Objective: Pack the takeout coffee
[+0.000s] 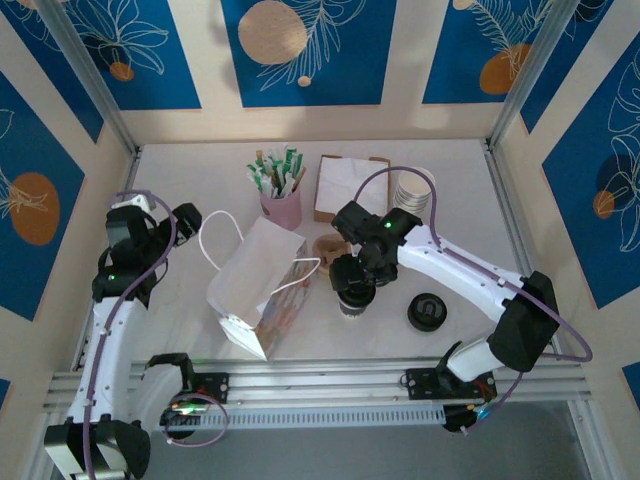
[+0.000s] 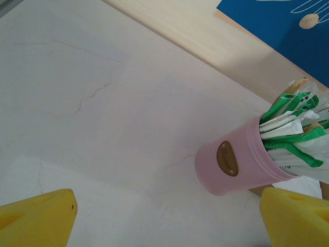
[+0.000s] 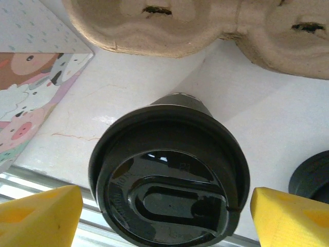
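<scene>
- The takeout coffee (image 3: 169, 185) stands upright at the near middle of the bench (image 1: 190, 175), just short of the pulp carrier (image 3: 205, 25) it probably belongs in.
- The right end effector (image 3: 165, 218) hovers over it, released, fingers clear of its lid on both sides, apparently lined up for a grasp.
- Far left, the left end effector (image 2: 167, 218) is released and holds nothing, parked clear and facing the pink cup (image 2: 236, 164).

The takeout coffee (image 3: 167, 177) has a glossy black lid, the pink cup (image 2: 239, 164) has green-and-white packets (image 2: 288, 126), the bag (image 1: 255, 285) is white with pastel cartoon animals, and the carrier (image 3: 154, 25) is plain tan.
</scene>
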